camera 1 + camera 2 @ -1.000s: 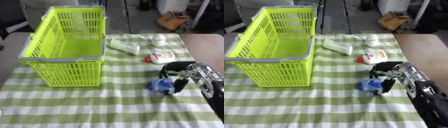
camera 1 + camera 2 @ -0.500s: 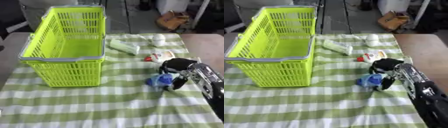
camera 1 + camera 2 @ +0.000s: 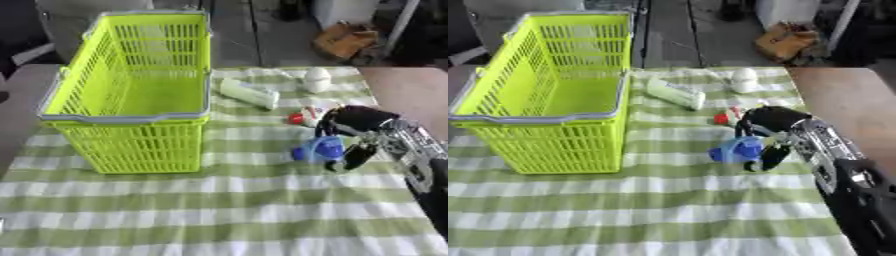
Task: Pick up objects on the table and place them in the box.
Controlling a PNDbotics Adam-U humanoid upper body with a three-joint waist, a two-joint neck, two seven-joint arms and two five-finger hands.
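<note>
A small blue object is held just above the green-checked cloth, to the right of the lime green basket. My right hand comes in from the lower right and is shut on the blue object, fingers curled over it and the thumb below. A white bottle with a red cap lies partly behind the hand. Farther back lie a white tube and a small white egg-shaped object. My left hand is not in view.
The basket is tall with mesh walls and a grey rim, and nothing shows inside it. The cloth covers the table in front. A brown bare table edge lies to the right; clutter stands on the floor beyond.
My right hand has lifted the blue object and carried it a little to the left, toward the basket. The other objects have stayed where they were.
</note>
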